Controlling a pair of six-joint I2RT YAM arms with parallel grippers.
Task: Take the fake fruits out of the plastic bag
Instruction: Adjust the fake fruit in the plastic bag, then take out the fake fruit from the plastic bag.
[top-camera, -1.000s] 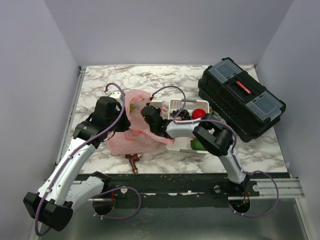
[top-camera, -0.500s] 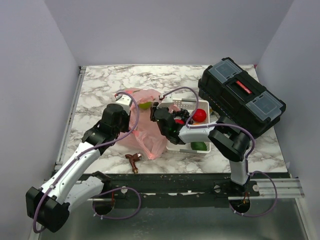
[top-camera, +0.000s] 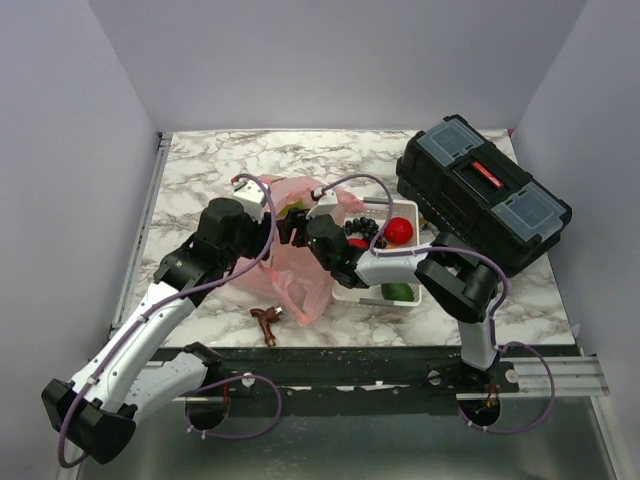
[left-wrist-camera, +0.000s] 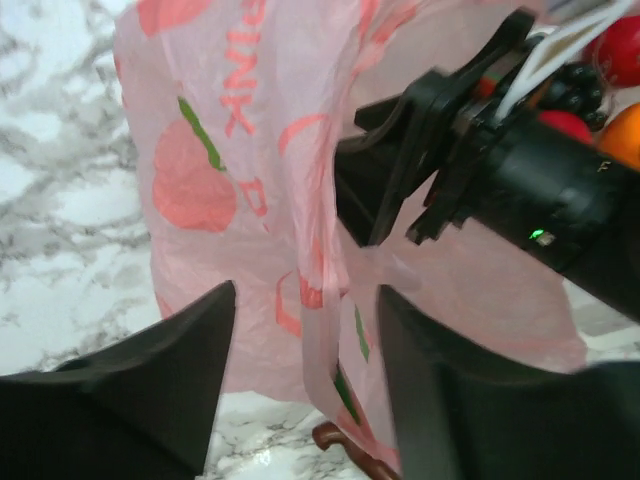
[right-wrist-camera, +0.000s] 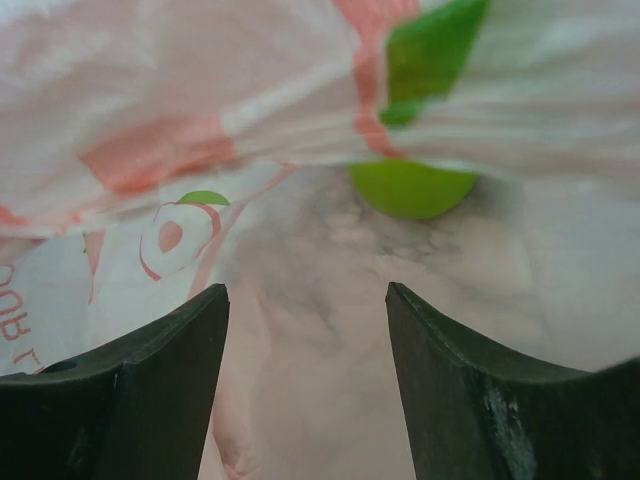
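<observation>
- Top external: the pink plastic bag (top-camera: 295, 275) lies on the marble table (top-camera: 200, 170), up against the left side of the white tray (top-camera: 352, 293).
- The left gripper (top-camera: 263, 232) and right gripper (top-camera: 289, 228) face each other at the bag's upper part, close together with bag film between them.
- The light green fruit (top-camera: 291, 207) peeks out at the bag's far edge (only a sliver shows).
- In the tray are the red apple (top-camera: 399, 231), black grape bunch (top-camera: 362, 232) and dark green fruit (top-camera: 399, 292).
- A black toolbox (top-camera: 482, 195) sits on the right, and a small brown object (top-camera: 267, 322) lies on the table just in front of the bag.
- Left wrist: the left gripper's 2 fingers (left-wrist-camera: 140, 390) stand apart with nothing pinched. A hanging strip of bag shows in the gap (can't tell if it touches).
- The right gripper is the black shape beyond, against the bag. The apple, the grapes and an orange (left-wrist-camera: 622, 135) are at top right.
- Right wrist: the right gripper's 2 fingers (right-wrist-camera: 130, 390) are spread wide and hold nothing.
- Bag film fills this view, with the light green fruit straight ahead, partly covered by a fold of bag.
</observation>
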